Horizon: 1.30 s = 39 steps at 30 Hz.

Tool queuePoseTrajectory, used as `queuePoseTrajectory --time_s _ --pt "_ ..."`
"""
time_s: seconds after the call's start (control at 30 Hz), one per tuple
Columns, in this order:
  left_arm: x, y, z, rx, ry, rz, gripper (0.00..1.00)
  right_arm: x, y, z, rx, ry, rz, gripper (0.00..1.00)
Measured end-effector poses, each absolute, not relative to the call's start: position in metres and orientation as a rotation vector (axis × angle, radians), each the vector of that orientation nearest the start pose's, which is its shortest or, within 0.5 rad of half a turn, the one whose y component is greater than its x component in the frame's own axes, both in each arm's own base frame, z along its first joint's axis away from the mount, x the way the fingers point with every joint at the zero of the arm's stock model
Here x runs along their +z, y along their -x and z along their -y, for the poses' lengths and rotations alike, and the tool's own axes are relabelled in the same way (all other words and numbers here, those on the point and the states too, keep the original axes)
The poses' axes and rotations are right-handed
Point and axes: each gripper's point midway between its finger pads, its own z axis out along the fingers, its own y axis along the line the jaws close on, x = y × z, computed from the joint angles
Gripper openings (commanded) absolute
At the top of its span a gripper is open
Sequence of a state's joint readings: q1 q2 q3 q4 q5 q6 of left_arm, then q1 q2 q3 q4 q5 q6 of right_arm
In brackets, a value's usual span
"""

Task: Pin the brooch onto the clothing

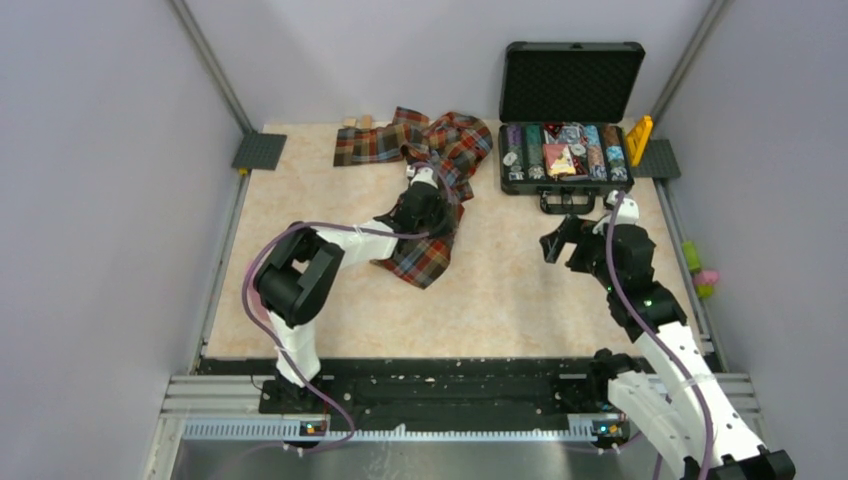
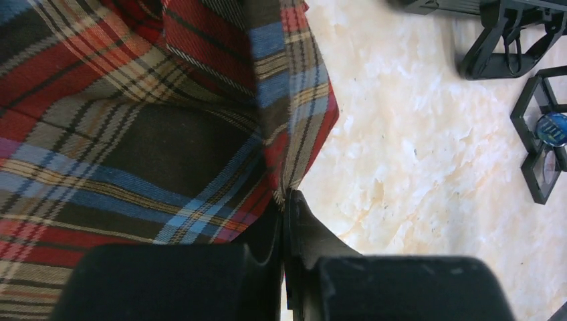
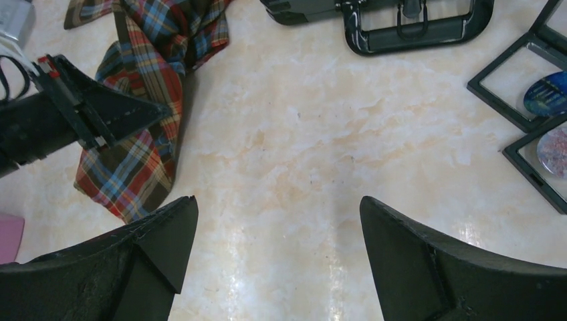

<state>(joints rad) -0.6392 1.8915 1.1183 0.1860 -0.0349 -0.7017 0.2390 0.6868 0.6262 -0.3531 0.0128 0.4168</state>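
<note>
clothing [image 1: 455, 145] | long axis far-to-near | left fingers [image 2: 313, 234] pinching edge

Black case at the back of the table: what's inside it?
The black case stands open. Rows of small colourful items fill its base, with a pinkish-red piece mid-row. Its lid shows only dark lining. Anything beneath that top layer is covered.

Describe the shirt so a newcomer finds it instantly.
Find the open black case at the far edge of the table. Left of it lies the shirt, crumpled, one fold pinched in the left tool. It is the only cloth, plaid in red, brown, blue and yellow.
</note>
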Motion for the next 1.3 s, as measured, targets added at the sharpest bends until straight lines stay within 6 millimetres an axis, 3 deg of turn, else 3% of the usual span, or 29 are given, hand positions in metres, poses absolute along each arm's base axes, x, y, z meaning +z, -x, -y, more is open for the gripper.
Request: queuePoseTrajectory --time_s 0.13,0.2,0.3,0.33,0.37,0.43,0.5,0.57,0.63,0.7,0.8,0.83,0.87,0.97,1.1,1.3 --pt "0.088 -0.4 0.316 -0.708 0.05 -2.219 0.0 0.187 -0.261 -0.079 0.406 -0.188 -2.016 0.94" --pt "0.123 -0.398 0.307 -0.702 0.015 -2.165 0.0 0.184 -0.259 -0.078 0.404 -0.189 -2.029 0.94" --pt "0.216 -0.387 0.286 -0.751 -0.026 -1.999 0.0 0.182 -0.256 -0.08 0.417 -0.186 -2.041 0.94" --pt "0.263 -0.38 0.273 -0.781 -0.033 -1.91 0.0 0.182 -0.256 -0.081 0.424 -0.182 -2.045 0.94" --pt "0.295 -0.374 0.26 -0.796 -0.033 -1.847 0.0 0.181 -0.255 -0.083 0.433 -0.178 -2.049 0.94" --pt "0.374 -0.354 0.221 -0.82 -0.028 -1.68 0.0 0.179 -0.255 -0.087 0.455 -0.166 -2.06 0.94" --pt "0.422 -0.329 0.182 -0.797 -0.018 -1.565 0.0 0.176 -0.257 -0.095 0.498 -0.149 -2.079 0.93" --pt "0.44 -0.303 0.155 -0.756 -0.014 -1.52 0.0 0.172 -0.259 -0.105 0.55 -0.134 -2.102 0.91" --pt "0.441 -0.279 0.143 -0.731 -0.03 -1.515 0.0 0.165 -0.261 -0.113 0.597 -0.119 -2.126 0.9" --pt "0.424 -0.267 0.139 -0.716 -0.055 -1.553 0.0 0.155 -0.261 -0.125 0.649 -0.089 -2.159 0.89" --pt "0.38 -0.262 0.139 -0.697 -0.083 -1.669 0.0 0.139 -0.259 -0.145 0.69 -0.036 -2.224 0.86" --pt "0.35 -0.258 0.14 -0.687 -0.098 -1.753 0.0 0.134 -0.258 -0.153 0.695 -0.008 -2.244 0.85" --pt "0.333 -0.257 0.14 -0.678 -0.106 -1.804 0.0 0.126 -0.255 -0.162 0.696 0.021 -2.271 0.84" --pt "0.301 -0.251 0.138 -0.646 -0.127 -1.909 0.0 0.106 -0.246 -0.185 0.677 0.106 -2.335 0.8" --pt "0.304 -0.243 0.134 -0.627 -0.158 -1.894 0.0 0.079 -0.246 -0.207 0.617 0.188 -2.4 0.71" --pt "0.306 -0.237 0.131 -0.61 -0.187 -1.88 0.0 0.048 -0.274 -0.238 0.528 0.261 -2.461 0.62"
